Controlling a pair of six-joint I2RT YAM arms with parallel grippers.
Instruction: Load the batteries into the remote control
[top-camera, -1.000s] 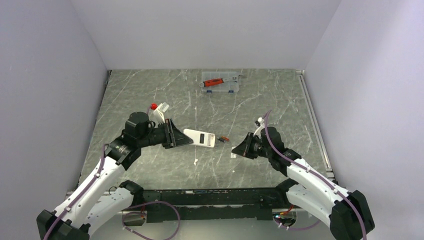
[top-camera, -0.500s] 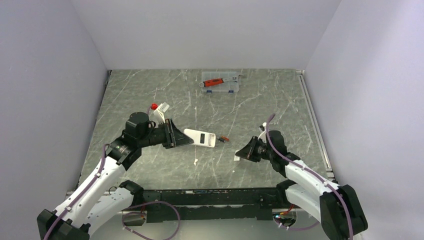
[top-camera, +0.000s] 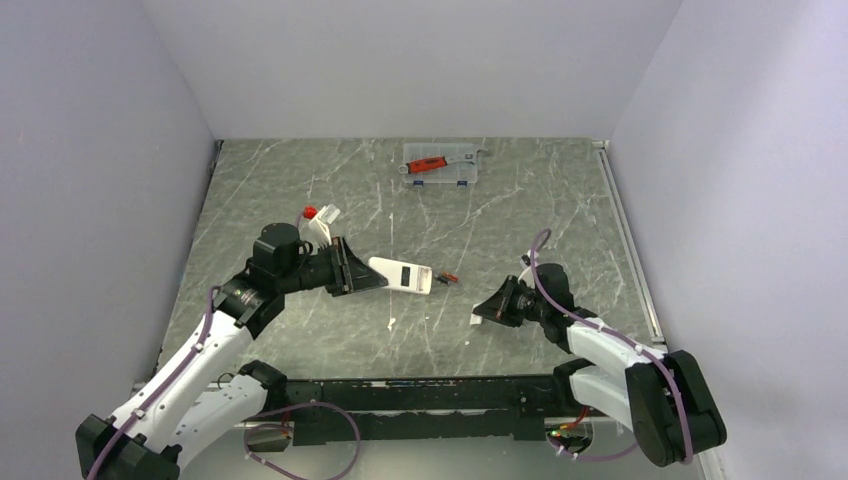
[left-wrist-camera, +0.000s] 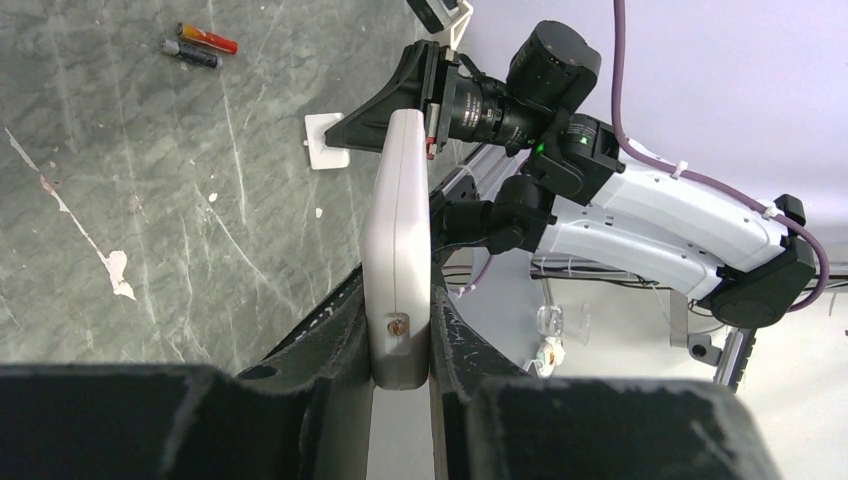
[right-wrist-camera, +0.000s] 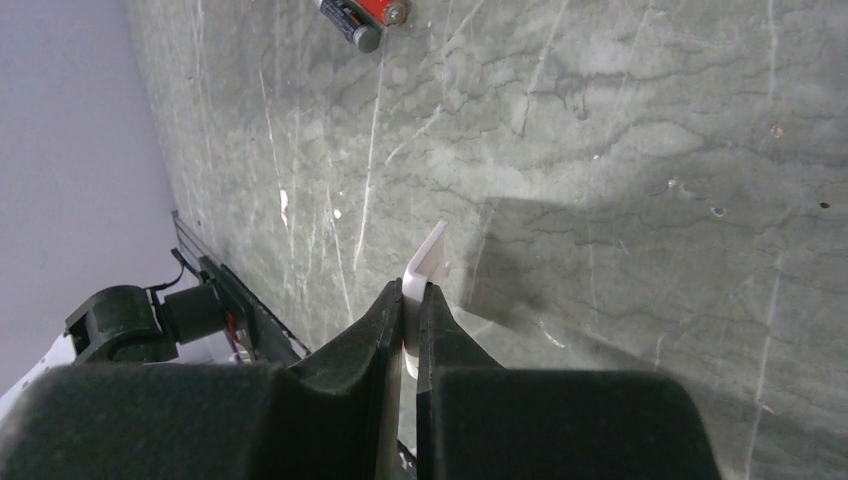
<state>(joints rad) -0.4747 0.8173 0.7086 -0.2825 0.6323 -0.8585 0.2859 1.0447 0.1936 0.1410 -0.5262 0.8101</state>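
We see the left gripper (left-wrist-camera: 400, 318) clamped narrowly on one end of the small white rectangular remote control (left-wrist-camera: 398, 215), which it holds edge-on with its free end pointing toward the right arm. From above, the remote's upturned white face shows a dark rectangular patch. The bar is held clear of the grey marbled table (top-camera: 300, 180). Just past that free end lie the two tiny batteries, one red-orange and one black — side by side on the table, held by neither arm. The right gripper (right-wrist-camera: 412, 300), low over the table and nearer the arms' bases, is pinched almost shut on a small thin white plastic piece (right-wrist-camera: 428, 262) that sticks out from between its fingers, apart from the batteries. At the far edge rests a clear plastic case (top-camera: 455, 178) with a red-handled silver tool (top-camera: 428, 164) lying in or on it — apart from both arms.
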